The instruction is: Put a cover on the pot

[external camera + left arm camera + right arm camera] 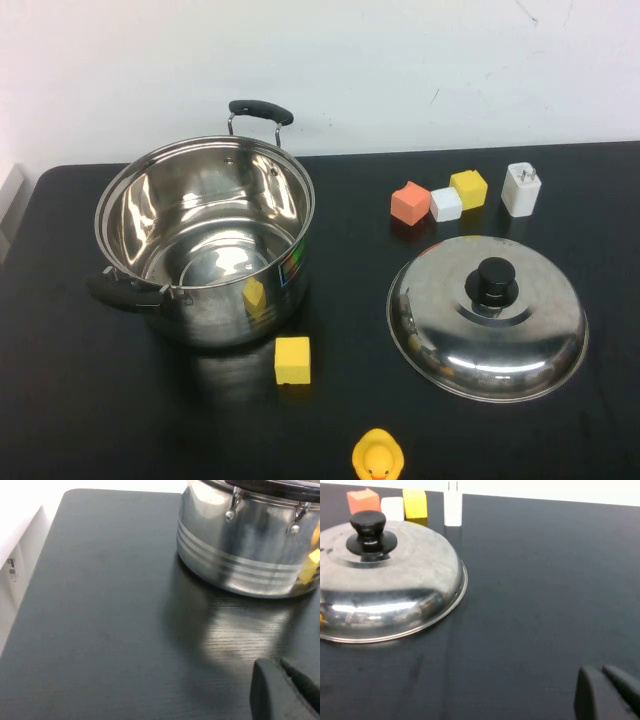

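Note:
The pot [205, 255] is a large shiny steel stockpot with two black handles, standing open and empty at the table's left. It also shows in the left wrist view [250, 545]. The domed steel lid [487, 318] with a black knob [494, 281] lies flat on the table at the right, apart from the pot; it also shows in the right wrist view [380, 585]. My left gripper [279, 664] is shut and empty, well above the table in front of the pot. My right gripper [601, 670] is shut and empty, to the side of the lid. Neither gripper shows in the high view.
A yellow block [292, 360] lies in front of the pot, and a yellow rubber duck [378, 457] sits at the front edge. Behind the lid stand an orange block [409, 203], a white block [446, 204], a yellow block [469, 188] and a white plug [521, 188].

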